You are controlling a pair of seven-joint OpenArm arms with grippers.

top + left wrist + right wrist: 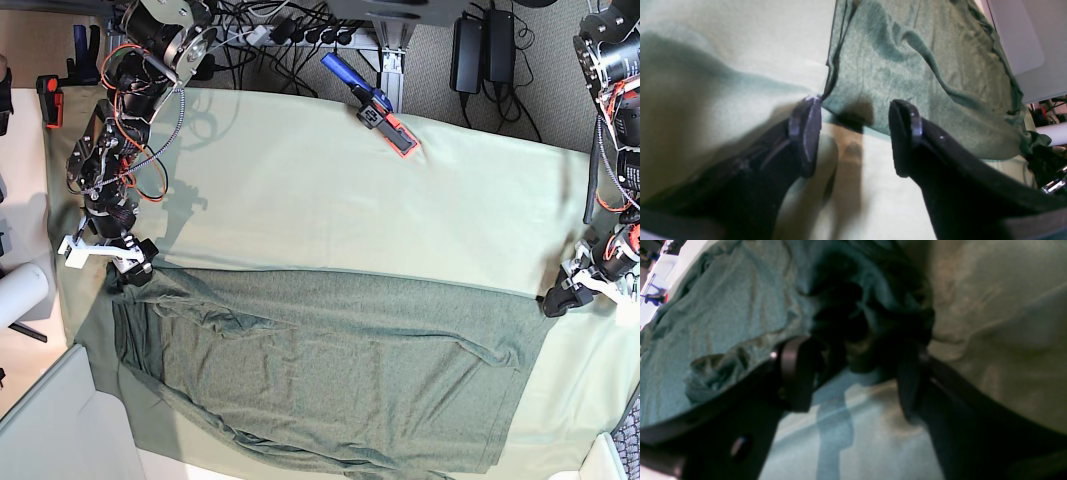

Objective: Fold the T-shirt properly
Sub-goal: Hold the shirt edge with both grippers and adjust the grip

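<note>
The T-shirt lies spread across the near half of the table cloth, its near edge cut off. The left gripper gapes empty at one corner. The right gripper stands wide around a dark, blurred bunch of fabric; whether it grips is unclear.

left gripper: jaws stood apart, nothing between them | T-shirt: wrinkled, lay spread toward the table's far right edge, its near corner just ahead of the fingertips | table cloth: pale, bare on the left, shadowed under the fingers
</note>
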